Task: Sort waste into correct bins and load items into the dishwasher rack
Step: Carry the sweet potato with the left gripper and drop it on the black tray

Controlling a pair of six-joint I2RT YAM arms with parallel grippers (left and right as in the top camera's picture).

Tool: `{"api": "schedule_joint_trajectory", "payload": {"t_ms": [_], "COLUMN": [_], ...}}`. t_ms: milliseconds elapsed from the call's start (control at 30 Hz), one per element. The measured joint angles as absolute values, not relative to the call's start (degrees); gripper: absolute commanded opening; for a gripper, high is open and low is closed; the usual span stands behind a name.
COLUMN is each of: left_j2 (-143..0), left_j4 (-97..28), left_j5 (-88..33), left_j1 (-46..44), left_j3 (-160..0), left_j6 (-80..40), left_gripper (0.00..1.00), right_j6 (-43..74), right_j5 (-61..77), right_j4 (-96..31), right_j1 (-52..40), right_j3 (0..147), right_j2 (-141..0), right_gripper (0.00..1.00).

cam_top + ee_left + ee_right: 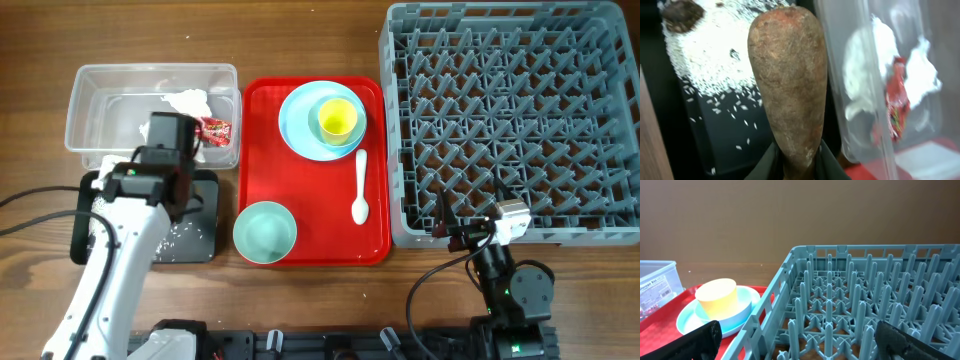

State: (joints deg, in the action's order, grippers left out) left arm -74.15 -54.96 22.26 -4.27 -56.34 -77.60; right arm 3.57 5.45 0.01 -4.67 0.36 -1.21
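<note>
Left wrist view puts the brown food scrap (787,75) right in front of you, its lower end clamped between the left gripper (797,165) fingers. It hangs over the black tray (720,135), close beside the clear tub (850,75) wall. Food looks to belong with the rice (710,50), so keep well on the tray side of that wall. Go low before you let go, since a rounded piece dropped from height could roll or scatter grains onto the table.

The tray holds the rice and a darker lump (682,15) you cannot identify. The tub holds crumpled napkins (865,65) and the red wrapper (896,100).

The rack (510,120) has nothing in it. The dishes all sit on the red tray (375,240): yellow cup (337,118) in the pale blue bowl (742,307) on the plate (295,125), plus the mint bowl (265,230) and spoon (360,190). Your right gripper (797,330) waits at the rack's near edge, fingers spread wide and holding nothing.
</note>
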Motion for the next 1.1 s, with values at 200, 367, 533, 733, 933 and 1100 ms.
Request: {"api": "schedule_joint_trajectory", "payload": {"t_ms": [200, 367, 533, 733, 933, 1100], "left_j2": [-75.79, -76.09, -76.09, -76.09, -76.12, -76.12], "left_j4": [-52.34, -51.16, -50.89, -49.41, -49.25, -49.39], "left_j5": [22.24, 22.22, 22.22, 22.22, 22.24, 22.2], "left_j1": [0.69, 1.56, 1.58, 1.58, 1.58, 1.58], "left_j3": [-52.69, -50.19, -50.17, -48.4, -48.05, -48.05], "left_j6": [-76.99, -76.93, -76.88, -76.86, -76.73, -76.6], "left_gripper": [0.11, 0.18, 0.18, 0.21, 0.29, 0.46], "right_j6": [3.57, 3.57, 3.57, 3.57, 3.57, 3.57], "right_j5": [5.45, 5.45, 5.45, 5.48, 5.45, 5.45], "right_j4": [0.01, 0.01, 0.01, 0.01, -0.01, 0.01], "right_j1": [-4.67, -4.67, -4.67, -4.67, -4.67, -4.67], "right_j3": [0.36, 0.36, 0.36, 0.36, 0.36, 0.36], "right_j2": [-1.21, -1.21, -1.21, -1.21, -1.21, -1.21], "right_gripper": [1.0, 1.0, 1.0, 1.0, 1.0, 1.0]}}
